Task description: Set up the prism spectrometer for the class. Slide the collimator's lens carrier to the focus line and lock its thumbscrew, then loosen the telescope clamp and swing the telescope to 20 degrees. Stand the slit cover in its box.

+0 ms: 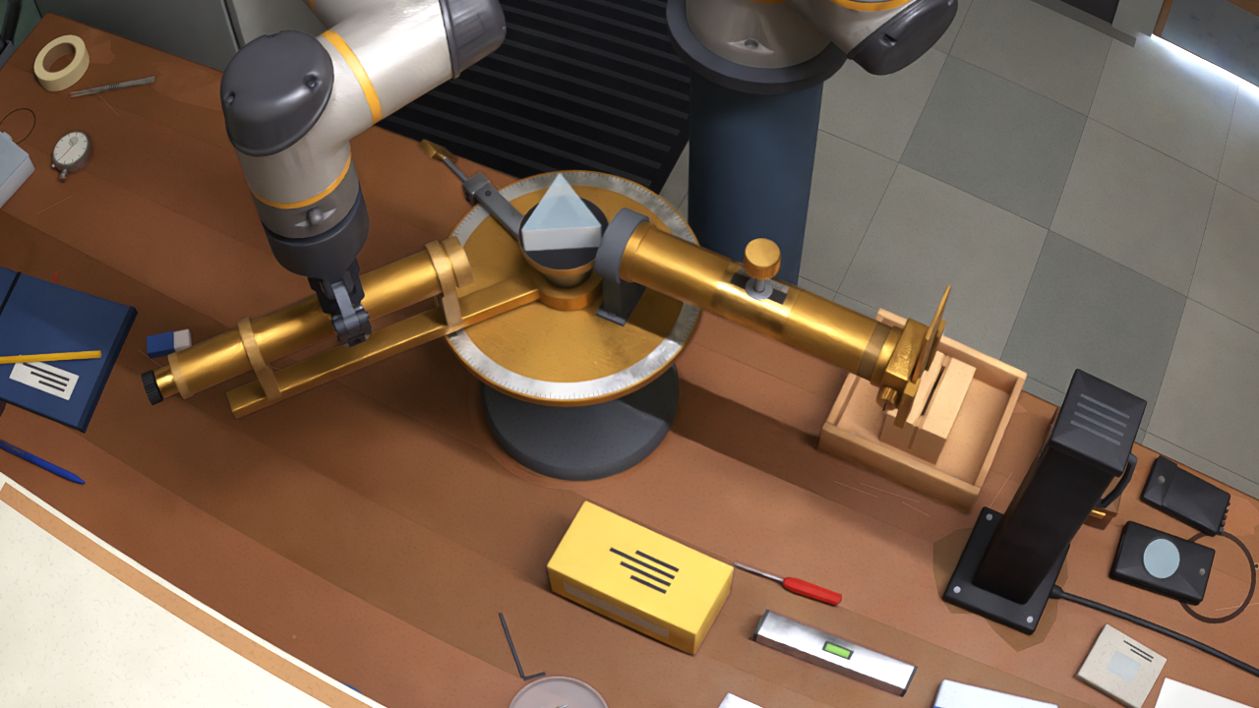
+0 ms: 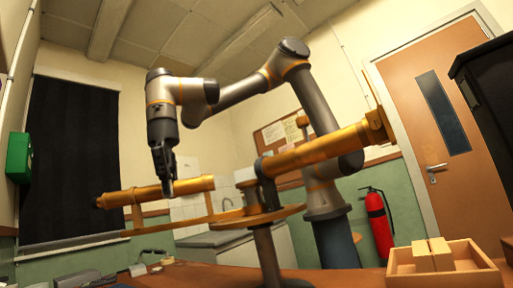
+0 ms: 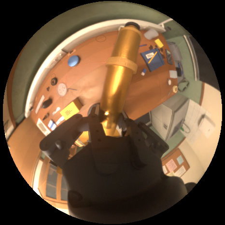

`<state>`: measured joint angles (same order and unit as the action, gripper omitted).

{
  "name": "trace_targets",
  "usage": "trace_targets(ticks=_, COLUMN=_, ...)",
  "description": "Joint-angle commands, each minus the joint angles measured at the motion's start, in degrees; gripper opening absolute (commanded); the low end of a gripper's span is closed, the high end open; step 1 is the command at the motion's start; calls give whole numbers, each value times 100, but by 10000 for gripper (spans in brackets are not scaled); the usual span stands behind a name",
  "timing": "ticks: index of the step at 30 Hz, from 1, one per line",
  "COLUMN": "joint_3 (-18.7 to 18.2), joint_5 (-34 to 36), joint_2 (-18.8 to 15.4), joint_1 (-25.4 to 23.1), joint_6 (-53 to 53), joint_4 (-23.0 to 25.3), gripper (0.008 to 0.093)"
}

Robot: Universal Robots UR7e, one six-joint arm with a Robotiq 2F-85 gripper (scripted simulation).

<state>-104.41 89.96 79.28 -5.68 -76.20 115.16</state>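
Observation:
The near part of the brass telescope tube [image 1: 308, 330] [image 3: 118, 79] is hidden behind my gripper in the wrist camera. The telescope reaches left from the graduated round table [image 1: 568, 291], its eyepiece end [image 1: 154, 387] toward the blue notebook. A glass prism [image 1: 559, 216] stands at the table's centre, and a grey clamp lever [image 1: 480, 194] sticks out behind it. The collimator [image 1: 757, 299] runs right, with a brass thumbscrew [image 1: 762, 260] on top. A thin brass slit cover [image 1: 938, 321] sits at its far end above the wooden box [image 1: 924, 409]. My gripper [image 1: 350, 321] [image 2: 167, 185] is closed around the telescope tube at mid-length.
The telescope's support rail [image 1: 352, 357] runs just below my fingers. A blue notebook [image 1: 53, 352] and an eraser [image 1: 167, 342] lie left of the eyepiece. A yellow box [image 1: 638, 577], a red screwdriver [image 1: 792, 586], a level [image 1: 832, 652] and a black lamp housing [image 1: 1052, 502] sit on the near desk.

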Motion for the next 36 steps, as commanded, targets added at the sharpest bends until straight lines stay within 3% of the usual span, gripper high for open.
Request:
trace_targets(ticks=1, joint_3=3, joint_5=0, joint_2=4, joint_1=0, joint_6=2, joint_4=2, gripper=117)
trace_targets(ticks=36, joint_3=3, joint_5=0, joint_2=4, joint_1=0, joint_6=2, joint_4=2, gripper=234)
